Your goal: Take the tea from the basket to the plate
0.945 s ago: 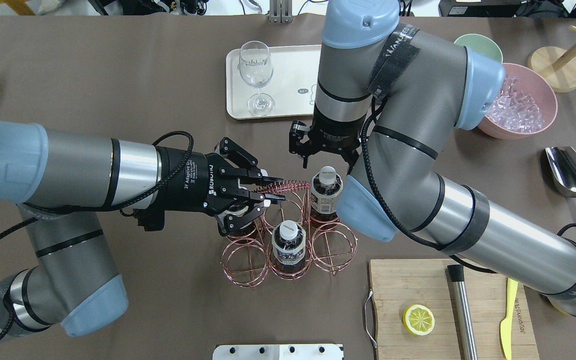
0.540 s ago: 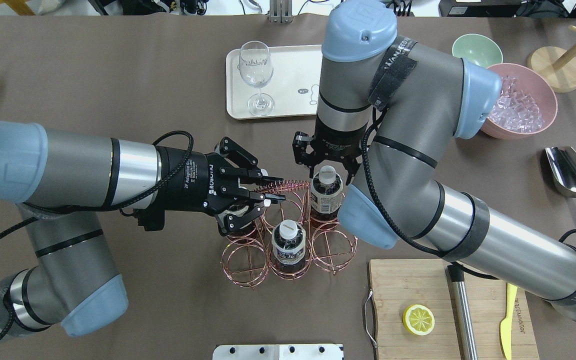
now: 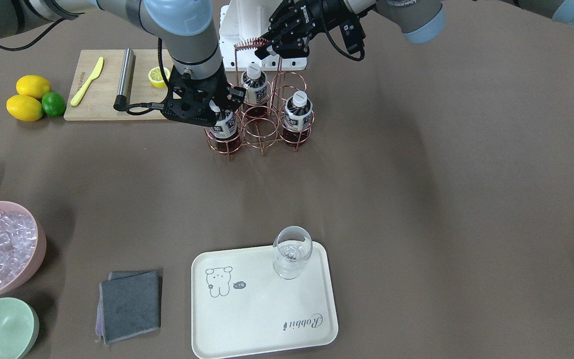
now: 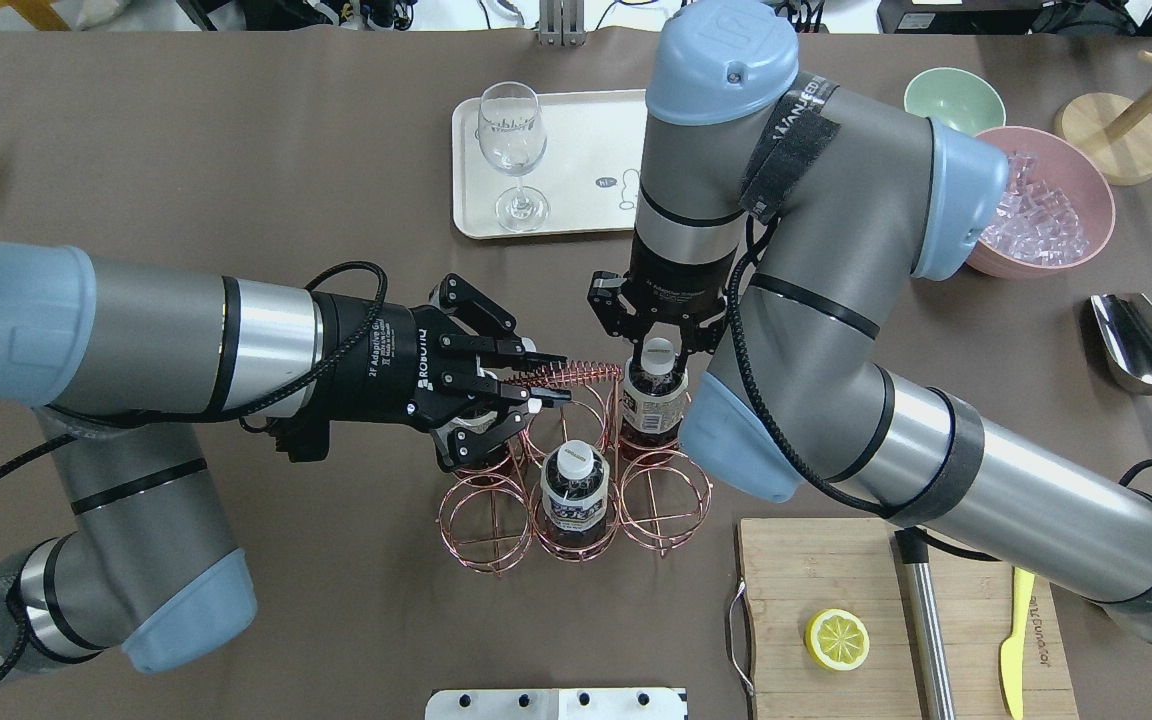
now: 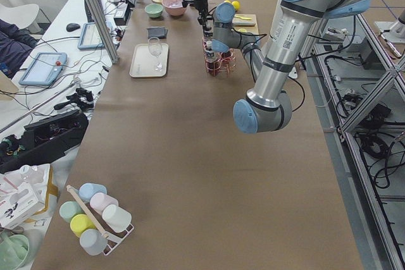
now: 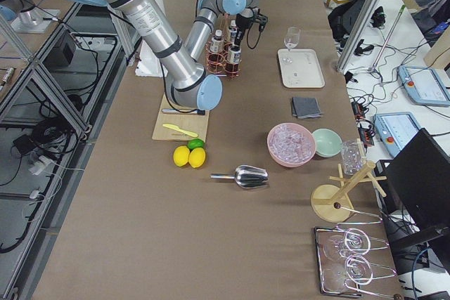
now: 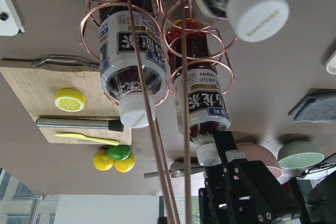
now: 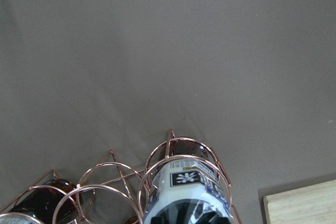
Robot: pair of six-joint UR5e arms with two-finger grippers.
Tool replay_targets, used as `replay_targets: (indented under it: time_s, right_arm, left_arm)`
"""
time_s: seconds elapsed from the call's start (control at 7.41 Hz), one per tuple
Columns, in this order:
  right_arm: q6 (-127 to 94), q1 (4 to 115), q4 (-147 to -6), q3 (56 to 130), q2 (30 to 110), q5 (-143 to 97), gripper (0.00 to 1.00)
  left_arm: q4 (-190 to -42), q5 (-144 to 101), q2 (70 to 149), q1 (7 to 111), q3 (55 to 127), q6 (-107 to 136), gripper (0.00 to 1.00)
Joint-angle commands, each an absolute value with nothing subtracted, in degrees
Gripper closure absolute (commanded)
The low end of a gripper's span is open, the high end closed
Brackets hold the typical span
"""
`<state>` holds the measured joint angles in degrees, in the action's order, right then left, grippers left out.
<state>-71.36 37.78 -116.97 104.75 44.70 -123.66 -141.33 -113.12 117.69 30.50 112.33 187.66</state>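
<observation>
My right gripper point(image 4: 657, 338), jaws closing, straddles the tea point(image 4: 652, 398) cap, already lowered to the neck. My left gripper point(image 4: 548, 380) clamps the basket point(image 4: 481, 525) handle, bracing the lift.

3 tea bottles stand in basket point(image 8: 167, 157) rings (cutting board point(image 8: 304, 205) corner beside).

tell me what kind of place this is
Most likely a robotics lab staged as a drinks bench: the left arm and right arm work at a long brown table beside aluminium framing, and the props are a wire bottle carrier of tea and a pink bowl of ice cubes.
</observation>
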Motion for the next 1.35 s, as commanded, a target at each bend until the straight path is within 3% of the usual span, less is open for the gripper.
replay_targets:
  time_s: [0.0,0.4,1.21]
  right_arm:
    - [-70.9,37.9,-120.3,108.7,45.3,-123.7,1.00]
    - [-69.4,38.1,-125.5,113.6,44.3,-124.0,1.00]
    - [-61.9,50.7,-136.0,110.5,34.3,-129.4,1.00]
  left_arm:
    - [-141.3,-113.1,117.7,30.5,112.3,187.7,1.00]
    - [-141.3,-113.1,117.7,30.5,112.3,187.6,1.00]
    - [-141.3,-113.1,117.7,30.6,112.2,187.6,1.00]
